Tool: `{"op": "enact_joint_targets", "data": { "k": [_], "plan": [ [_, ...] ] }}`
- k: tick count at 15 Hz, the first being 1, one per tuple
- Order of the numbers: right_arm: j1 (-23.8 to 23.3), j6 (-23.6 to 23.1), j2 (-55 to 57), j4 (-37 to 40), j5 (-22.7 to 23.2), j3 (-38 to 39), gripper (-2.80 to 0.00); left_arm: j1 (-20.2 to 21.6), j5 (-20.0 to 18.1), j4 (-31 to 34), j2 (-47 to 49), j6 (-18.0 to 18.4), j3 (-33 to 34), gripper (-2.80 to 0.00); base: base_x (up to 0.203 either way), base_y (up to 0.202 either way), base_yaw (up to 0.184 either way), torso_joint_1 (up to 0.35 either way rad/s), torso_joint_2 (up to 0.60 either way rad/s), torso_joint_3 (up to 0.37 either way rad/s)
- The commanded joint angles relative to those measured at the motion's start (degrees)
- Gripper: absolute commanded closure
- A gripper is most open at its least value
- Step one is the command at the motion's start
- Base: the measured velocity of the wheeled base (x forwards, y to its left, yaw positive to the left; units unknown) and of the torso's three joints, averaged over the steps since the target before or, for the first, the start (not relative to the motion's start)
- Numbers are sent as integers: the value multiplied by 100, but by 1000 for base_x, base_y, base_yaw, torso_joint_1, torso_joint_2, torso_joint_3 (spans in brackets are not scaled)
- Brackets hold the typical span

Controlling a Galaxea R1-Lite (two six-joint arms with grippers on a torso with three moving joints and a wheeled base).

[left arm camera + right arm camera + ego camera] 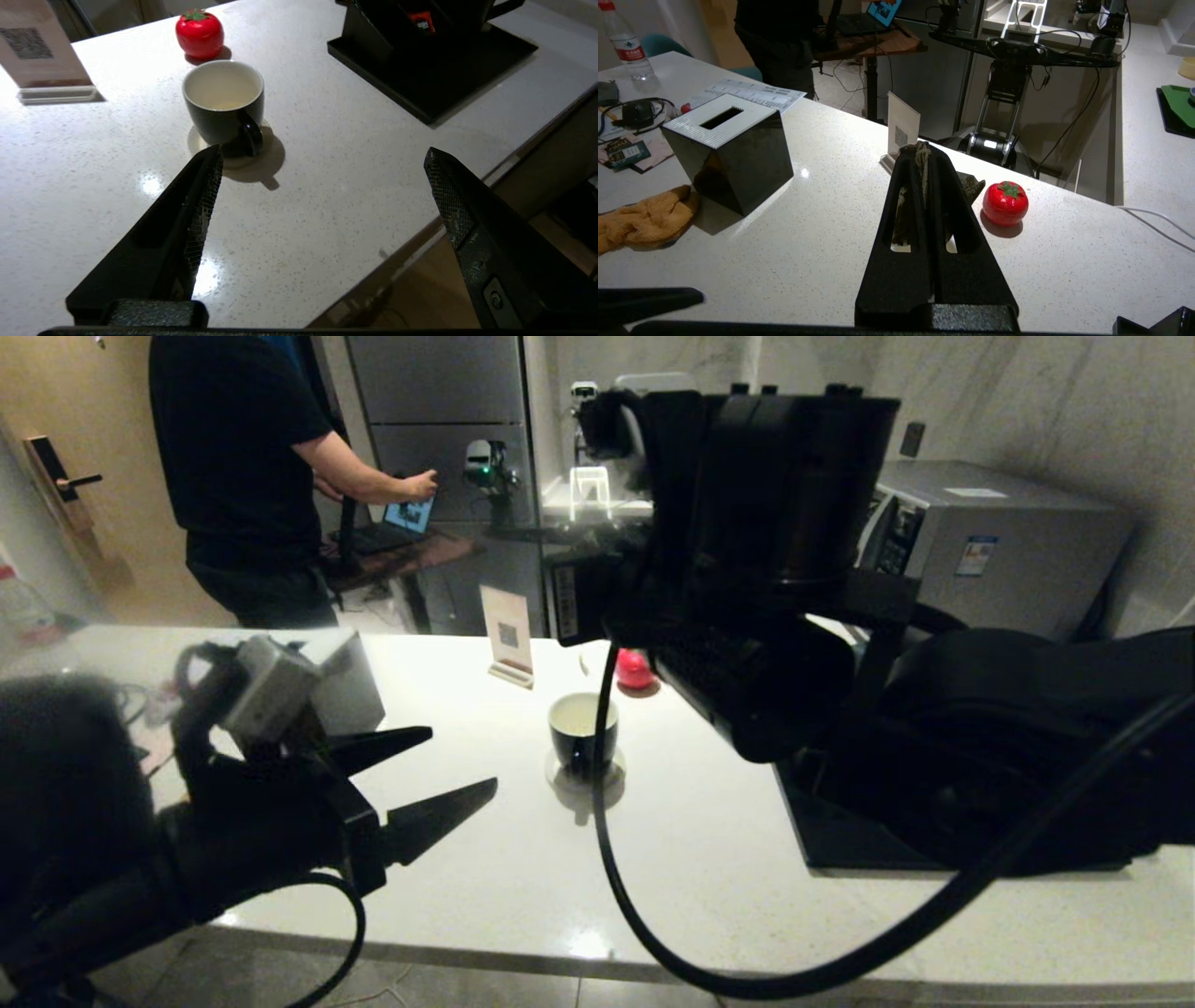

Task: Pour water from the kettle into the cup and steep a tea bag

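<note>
The cup (pixel 583 728) (pixel 223 100) stands on a pale coaster mid-table, glossy black outside and white inside; whether water is in it I cannot tell. My left gripper (pixel 462 758) (pixel 322 150) hovers open and empty over the table near its front edge, short of the cup. My right gripper (pixel 922 149) is shut on a dark olive tea bag (pixel 920 163), held above the table near the red tomato-shaped object (pixel 1005 204). The right arm (pixel 766 569) fills the head view's right half. The kettle is hidden behind it.
A QR sign stand (pixel 506 635) (pixel 902 130) stands behind the cup. A black tray (pixel 434 79) with a compartment box lies to the right. A black tissue box (pixel 728 154) and an orange cloth (pixel 644 219) lie left. A person (pixel 243 476) stands beyond the table.
</note>
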Motion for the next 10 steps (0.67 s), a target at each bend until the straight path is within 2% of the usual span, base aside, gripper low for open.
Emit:
{"op": "enact_joint_targets", "data": {
  "k": [1,7,10],
  "plan": [
    [3,-6,-10,-24,-15,3,0,-35,-20,-88,283,-8,-36,-280,0,0,0,0,0,0],
    [3,-6,-10,-24,-15,12,0,-57,-32,-1466,1325,-26,-23,-280,0,0,0,0,0,0],
    [67,-6,-10,-33,-9,76,0,-144,-38,-1900,1660,-26,-4,-280,0,0,0,0,0,0]
  ]
}}
